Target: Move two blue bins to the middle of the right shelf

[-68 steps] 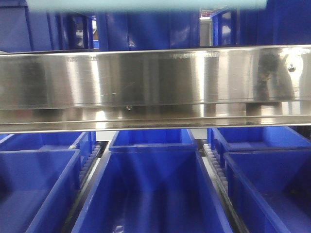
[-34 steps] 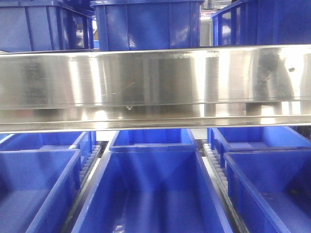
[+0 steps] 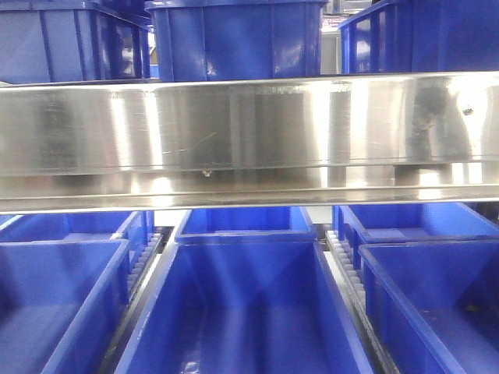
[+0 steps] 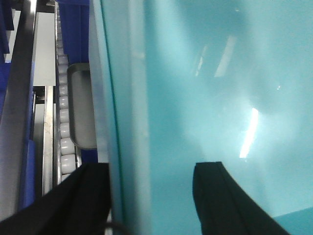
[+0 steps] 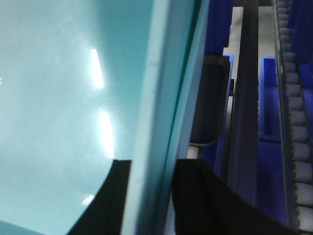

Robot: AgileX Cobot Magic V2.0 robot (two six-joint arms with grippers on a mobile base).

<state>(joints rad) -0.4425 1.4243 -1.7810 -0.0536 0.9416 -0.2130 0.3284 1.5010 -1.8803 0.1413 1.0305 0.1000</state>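
Pale blue bin (image 4: 205,98) rim, across top edge of front view a second ago, gone; dark blue bins (image 3: 234,39) behind fully exposed.

Left gripper (image 4: 151,196), right gripper (image 5: 149,196), clamped on bin (image 4: 205,73)

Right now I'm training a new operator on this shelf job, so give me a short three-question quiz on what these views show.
1. True or false: the front-facing view shows the pale blue bin.
2. What lies between the right gripper's fingers? A) the bin's rim B) a cardboard box C) nothing
3. Fill in: in the left wrist view, a row of white ___ runs beside the bin.
Key: 1 false; 2 A; 3 rollers.
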